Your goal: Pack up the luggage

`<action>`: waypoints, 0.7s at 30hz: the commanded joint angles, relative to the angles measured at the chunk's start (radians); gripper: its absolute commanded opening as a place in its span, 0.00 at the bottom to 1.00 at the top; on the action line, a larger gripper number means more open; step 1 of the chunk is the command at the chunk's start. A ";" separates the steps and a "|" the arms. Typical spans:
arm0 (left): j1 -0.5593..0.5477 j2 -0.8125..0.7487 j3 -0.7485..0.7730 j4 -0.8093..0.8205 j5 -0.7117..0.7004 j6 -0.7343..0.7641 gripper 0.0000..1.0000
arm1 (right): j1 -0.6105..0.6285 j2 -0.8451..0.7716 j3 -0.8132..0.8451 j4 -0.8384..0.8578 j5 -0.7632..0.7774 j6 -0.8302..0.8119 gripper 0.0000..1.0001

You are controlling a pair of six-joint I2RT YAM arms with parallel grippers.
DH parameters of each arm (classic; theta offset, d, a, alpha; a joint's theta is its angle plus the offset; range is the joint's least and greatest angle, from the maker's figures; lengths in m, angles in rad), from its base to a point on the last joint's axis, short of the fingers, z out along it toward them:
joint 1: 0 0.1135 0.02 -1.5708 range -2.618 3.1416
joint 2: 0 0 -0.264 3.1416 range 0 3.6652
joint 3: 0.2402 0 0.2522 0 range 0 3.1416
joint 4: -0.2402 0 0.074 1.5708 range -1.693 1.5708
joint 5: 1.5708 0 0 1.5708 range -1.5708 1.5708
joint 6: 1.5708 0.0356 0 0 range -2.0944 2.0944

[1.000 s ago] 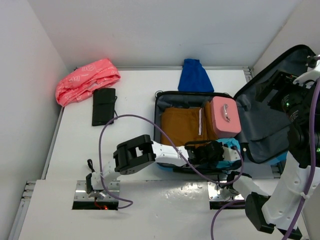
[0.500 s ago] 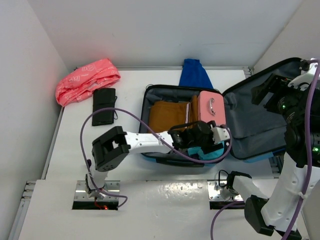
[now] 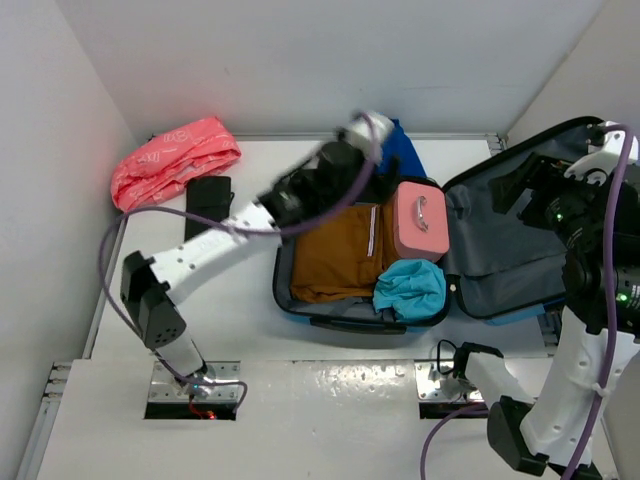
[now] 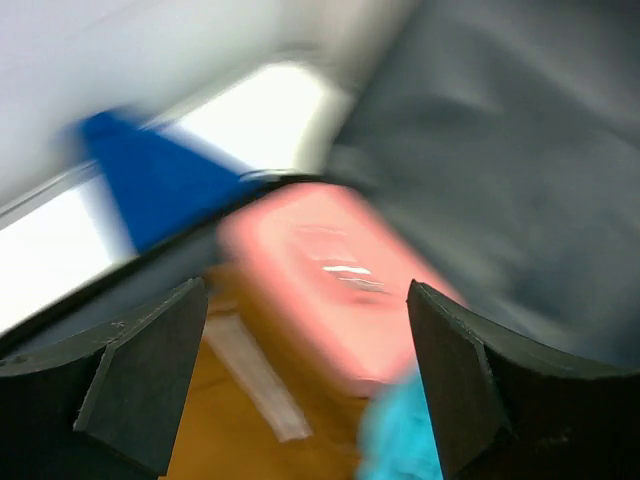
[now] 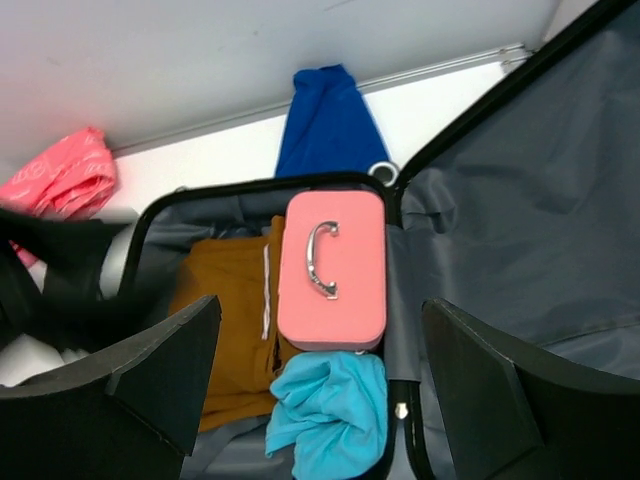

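The luggage [image 3: 500,262] lies open mid-table, its grey-lined lid [image 5: 520,230] spread to the right. In its base lie a mustard garment [image 3: 335,255], a pink case [image 3: 420,220] with a metal handle, and a crumpled turquoise cloth [image 3: 410,288] at the near right. My left gripper [image 3: 362,130] is raised over the luggage's back edge; its blurred wrist view shows the left gripper [image 4: 305,330] open and empty above the pink case [image 4: 330,280]. My right gripper [image 3: 525,185] hangs high over the lid; in its wrist view the right gripper [image 5: 322,310] is open with nothing in it.
A blue cloth [image 3: 395,150] lies just behind the luggage against the back wall. A pink plastic bag [image 3: 175,160] and a black pouch [image 3: 207,212] sit at the back left. White walls close in the table on three sides.
My left gripper opened, left the turquoise cloth in the luggage's near right corner, and swung up toward the back. The luggage has slid a little leftward. The right arm barely moved.
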 commanded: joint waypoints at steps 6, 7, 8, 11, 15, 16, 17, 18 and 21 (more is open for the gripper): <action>0.703 -0.064 -0.012 -0.538 -0.086 -0.191 0.87 | 0.009 0.053 -0.089 0.058 -0.170 0.029 0.83; 0.765 -0.048 -0.012 -0.567 -0.067 -0.182 0.89 | 0.012 0.063 -0.093 0.065 -0.173 0.036 0.83; 0.822 -0.009 -0.035 -0.582 -0.034 -0.144 0.89 | 0.015 0.081 -0.094 0.073 -0.168 0.033 0.83; 0.977 0.072 -0.049 -0.639 0.063 -0.093 0.92 | 0.012 0.147 -0.055 0.076 -0.156 0.028 0.83; 1.068 0.199 -0.050 -0.644 0.100 -0.010 0.96 | 0.015 0.233 -0.017 0.075 -0.159 0.011 0.84; 1.098 0.231 -0.050 -0.633 0.118 -0.010 0.96 | 0.013 0.248 -0.016 0.084 -0.160 0.013 0.84; 1.109 0.249 -0.050 -0.624 0.118 0.002 0.96 | 0.015 0.262 -0.017 0.091 -0.168 0.005 0.84; 1.125 0.267 -0.050 -0.599 0.118 0.022 0.97 | 0.015 0.274 -0.013 0.092 -0.168 0.014 0.84; 1.172 0.345 -0.003 -0.564 0.128 0.047 0.97 | 0.013 0.311 0.001 0.089 -0.194 -0.019 0.84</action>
